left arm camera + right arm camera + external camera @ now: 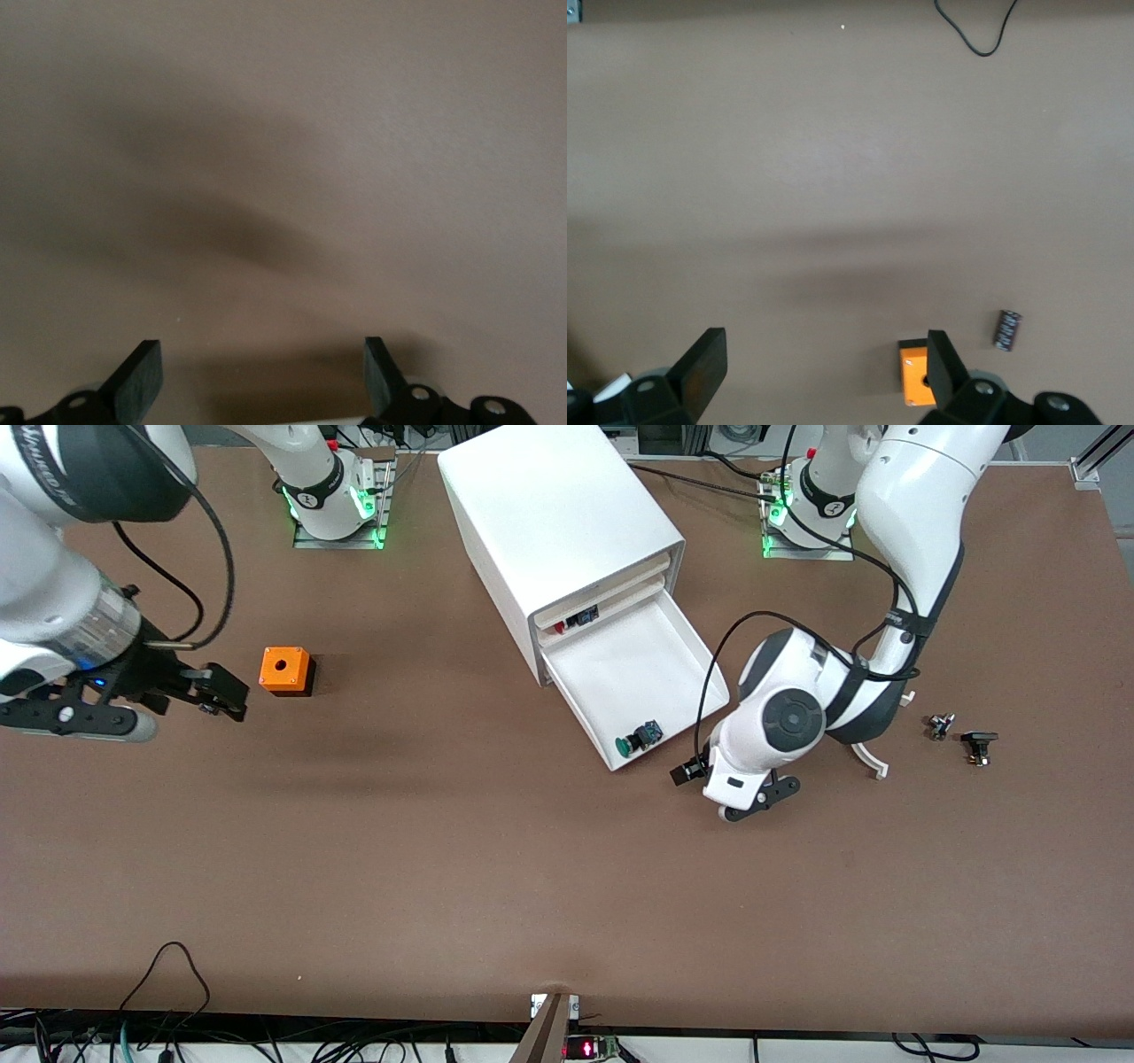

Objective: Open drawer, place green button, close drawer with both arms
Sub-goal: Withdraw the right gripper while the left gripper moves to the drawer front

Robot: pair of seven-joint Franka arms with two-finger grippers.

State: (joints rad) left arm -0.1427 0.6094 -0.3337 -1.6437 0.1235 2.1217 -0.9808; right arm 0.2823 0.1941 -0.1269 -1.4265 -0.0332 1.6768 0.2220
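Observation:
The drawer [620, 657] of the white cabinet [558, 514] stands pulled out, just under the drawer that shows red and black parts. The green-capped button [640, 738] lies in the open drawer, in the corner nearest the front camera. My left gripper [757, 802] hangs low over the bare table beside that corner, toward the left arm's end. It is open with nothing between its fingers [142, 376]. My right gripper [213, 695] is open and empty over the table at the right arm's end, close to the orange box [285, 670].
The orange box [914, 372] shows just inside one finger of the right gripper [824, 372], and a small black cylinder [1007, 329] lies near it. Two small dark parts [941, 726] [979, 746] and a white curved piece [873, 762] lie at the left arm's end.

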